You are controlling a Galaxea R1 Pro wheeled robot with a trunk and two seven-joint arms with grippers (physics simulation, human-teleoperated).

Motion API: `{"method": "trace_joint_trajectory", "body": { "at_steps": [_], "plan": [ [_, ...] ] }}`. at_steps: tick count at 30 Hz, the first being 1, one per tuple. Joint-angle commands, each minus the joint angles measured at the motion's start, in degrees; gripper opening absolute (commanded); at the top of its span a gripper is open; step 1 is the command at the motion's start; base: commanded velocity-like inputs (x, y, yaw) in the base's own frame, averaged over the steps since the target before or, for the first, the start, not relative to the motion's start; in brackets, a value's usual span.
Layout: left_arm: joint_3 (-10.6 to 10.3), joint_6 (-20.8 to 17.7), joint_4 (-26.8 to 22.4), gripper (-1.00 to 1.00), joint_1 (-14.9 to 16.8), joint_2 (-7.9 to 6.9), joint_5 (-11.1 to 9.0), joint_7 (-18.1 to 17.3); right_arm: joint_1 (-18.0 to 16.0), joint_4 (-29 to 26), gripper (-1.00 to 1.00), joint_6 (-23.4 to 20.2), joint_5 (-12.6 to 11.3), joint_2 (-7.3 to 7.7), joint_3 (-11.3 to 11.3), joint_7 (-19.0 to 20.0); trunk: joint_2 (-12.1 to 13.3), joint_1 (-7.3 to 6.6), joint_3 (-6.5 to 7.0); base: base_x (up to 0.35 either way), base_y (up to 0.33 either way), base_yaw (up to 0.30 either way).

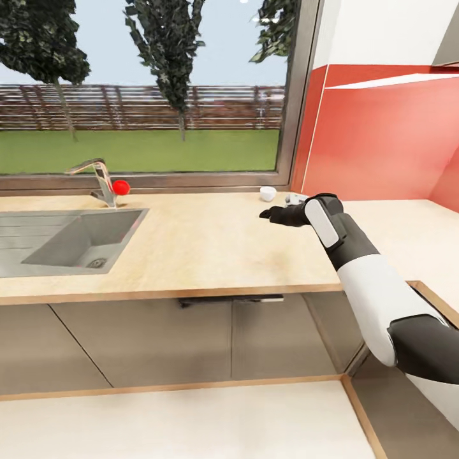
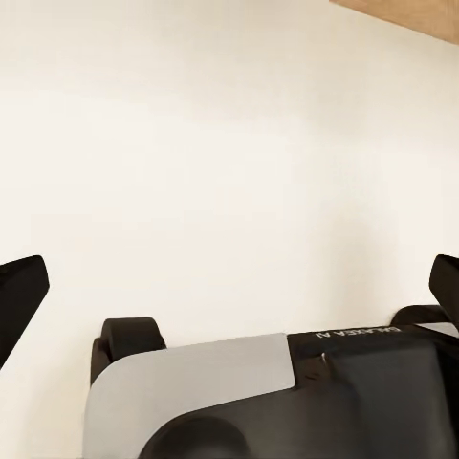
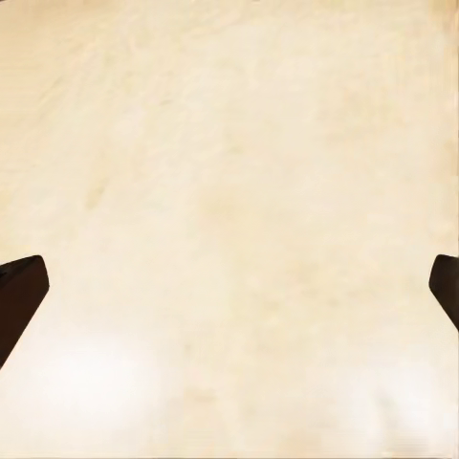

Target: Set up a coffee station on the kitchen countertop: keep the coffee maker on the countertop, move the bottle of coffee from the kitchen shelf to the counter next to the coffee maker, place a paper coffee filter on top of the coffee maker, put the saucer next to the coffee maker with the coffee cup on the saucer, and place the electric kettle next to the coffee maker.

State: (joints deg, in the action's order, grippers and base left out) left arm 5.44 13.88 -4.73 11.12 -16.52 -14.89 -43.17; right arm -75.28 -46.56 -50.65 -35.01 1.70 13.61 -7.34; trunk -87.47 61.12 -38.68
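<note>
A small white coffee cup stands on the light wooden countertop close to the window sill. Just right of it lies a low white thing, partly hidden behind my right wrist; I cannot tell whether it is the saucer. My right gripper hovers over the counter just in front of the cup and apart from it. In the right wrist view the right gripper is open over bare counter wood. My left gripper is open, with nothing between its fingers, above the pale floor and my own base.
A steel sink with a faucet and a red ball-like thing sits at the counter's left. A large window is behind. A red wall panel rises at the right, where the counter turns a corner. Cabinet fronts are below.
</note>
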Motion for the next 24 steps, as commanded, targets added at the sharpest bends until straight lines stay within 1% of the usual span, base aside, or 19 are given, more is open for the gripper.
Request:
{"method": "trace_joint_trajectory", "body": {
  "at_steps": [1, 4, 5, 8, 9, 12, 13, 14, 15, 16, 17, 21, 22, 24],
  "plan": [
    [0.44, 0.19, 0.07, 1.0, 0.04, 0.0, 0.3, -0.25, -0.16, 0.31, 1.0, -0.06, -0.65, 0.09, 0.26, -1.58, -0.02, 0.02, -0.05, 0.245, -0.194, 0.0],
    [0.44, 0.19, 0.07, 1.0, 0.04, 0.0, 0.3, -0.25, -0.62, 1.05, 1.0, -0.02, -0.73, -0.01, 0.31, -5.76, -0.02, 0.02, -0.05, 0.25, -0.199, 0.0],
    [0.44, 0.2, 0.07, 1.0, 0.04, 0.0, 0.3, -0.25, -1.5, 1.48, 1.0, -0.05, -0.77, -0.15, 0.28, -8.64, -0.02, 0.02, -0.05, 0.253, -0.202, 0.0],
    [0.44, 0.21, 0.07, 1.0, 0.04, 0.0, 0.3, -0.25, -3.99, 3.34, 1.0, -0.1, -0.81, -0.75, 0.27, -12.1, -0.02, 0.02, -0.05, 0.232, -0.184, 0.0],
    [0.44, 0.2, 0.07, 1.0, 0.04, 0.0, 0.3, -0.25, -6.13, 6.12, 1.0, -0.1, -0.82, -1.48, 0.27, -13.66, -0.02, 0.02, -0.05, 0.14, -0.11, 0.0],
    [0.44, 0.19, 0.07, 1.0, 0.04, 0.0, 0.3, -0.25, -10.15, 11.7, 1.0, 0.0, -0.83, -2.32, 0.23, -15.03, -0.02, 0.02, -0.05, 0.091, -0.072, 0.0],
    [0.44, 0.21, 0.07, 1.0, 0.04, 0.0, 0.3, -0.25, -12.9, 15.62, 1.0, 0.16, -0.87, -2.89, 0.22, -15.55, -0.02, 0.02, -0.05, 0.046, -0.036, 0.0],
    [0.44, 0.22, 0.07, 1.0, 0.04, 0.0, 0.3, -0.25, -14.37, 17.55, 1.0, 0.55, -0.88, -3.25, 0.23, -15.74, -0.02, 0.02, -0.05, 0.037, -0.029, 0.0],
    [0.44, 0.22, 0.05, 1.0, 0.04, 0.0, 0.3, -0.25, -16.88, 20.6, 1.0, 1.45, -0.9, -4.0, 0.23, -16.0, -0.02, 0.02, -0.05, 0.023, -0.018, 0.0],
    [0.44, 0.23, 0.04, 1.0, 0.04, 0.0, 0.3, -0.25, -17.89, 21.8, 1.0, 1.85, -0.91, -4.42, 0.22, -16.1, -0.02, 0.02, -0.05, 0.019, -0.015, 0.0],
    [0.48, 0.24, 0.0, 1.0, 0.04, -0.02, 0.3, -0.25, -20.63, 25.5, 1.0, 3.07, -0.98, -6.83, 0.25, -16.35, -0.02, 0.02, -0.05, 0.019, -0.005, 0.0],
    [0.5, 0.25, 0.02, 1.0, 0.04, -0.04, 0.3, -0.25, -21.44, 26.78, 1.0, 3.73, -1.12, -8.45, 0.2, -16.36, -0.02, 0.02, -0.05, 0.123, -0.003, 0.0],
    [0.51, 0.25, 0.03, 1.0, 0.04, -0.05, 0.3, -0.25, -21.51, 26.9, 1.0, 4.01, -1.15, -8.61, 0.18, -16.33, -0.02, 0.02, -0.05, 0.227, -0.001, 0.0],
    [0.53, 0.22, 0.06, 1.0, 0.04, -0.02, 0.3, -0.25, -21.61, 27.3, 1.0, 6.45, -1.26, -9.12, 0.12, -16.13, -0.02, 0.02, -0.05, 0.118, 0.0, 0.0]
  ]
}}
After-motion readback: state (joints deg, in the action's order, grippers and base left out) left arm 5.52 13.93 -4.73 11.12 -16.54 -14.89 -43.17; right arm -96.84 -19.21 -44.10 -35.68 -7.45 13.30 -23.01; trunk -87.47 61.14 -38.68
